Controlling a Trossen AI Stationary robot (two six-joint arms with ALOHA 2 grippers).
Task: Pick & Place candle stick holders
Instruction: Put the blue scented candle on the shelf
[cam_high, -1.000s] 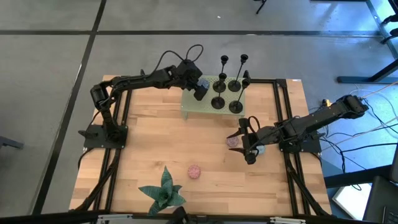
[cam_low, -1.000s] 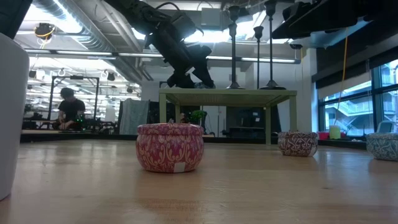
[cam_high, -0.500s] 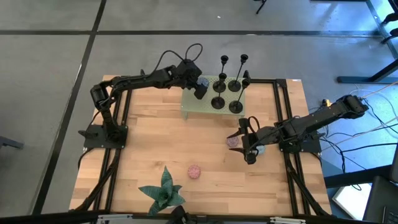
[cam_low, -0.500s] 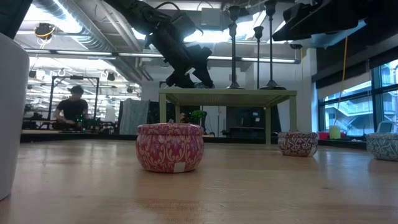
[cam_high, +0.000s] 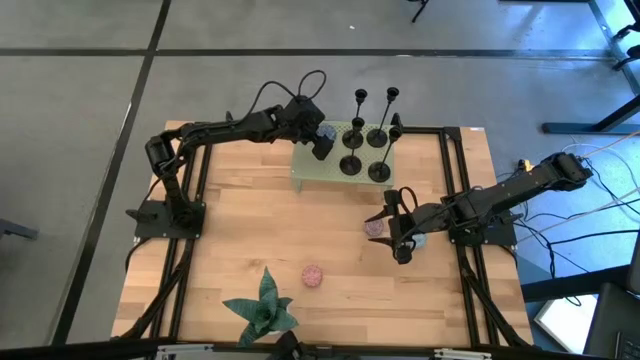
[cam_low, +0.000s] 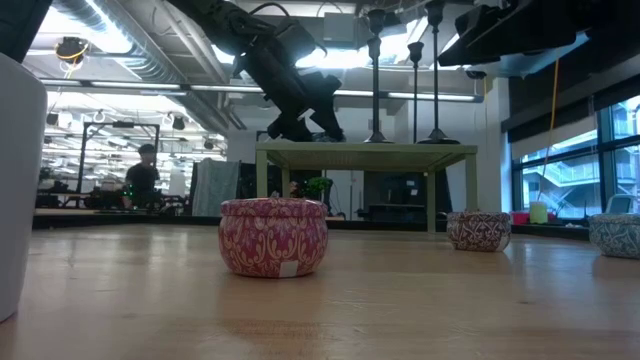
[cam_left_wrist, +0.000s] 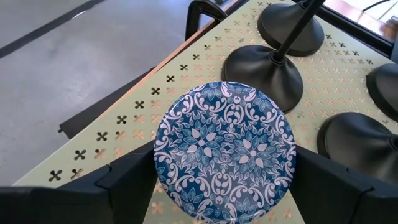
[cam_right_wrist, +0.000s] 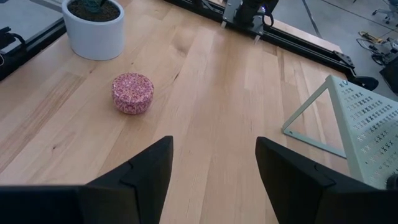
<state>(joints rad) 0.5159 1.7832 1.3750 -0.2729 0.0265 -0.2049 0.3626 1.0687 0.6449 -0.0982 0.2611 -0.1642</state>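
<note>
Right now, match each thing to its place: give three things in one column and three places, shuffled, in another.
1 blue patterned tin
2 pink speckled tin
3 candle stick holders

A on the wooden tabletop
B upright on the green perforated stand
C between the left gripper fingers

Pairs: 1-C, 2-A, 3-B. The right gripper hangs open over the wooden tabletop.

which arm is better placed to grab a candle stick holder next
Right: its hand is open and empty over the table. The left hand is beside the candle stick holders but occupied with a blue patterned tin.
</note>
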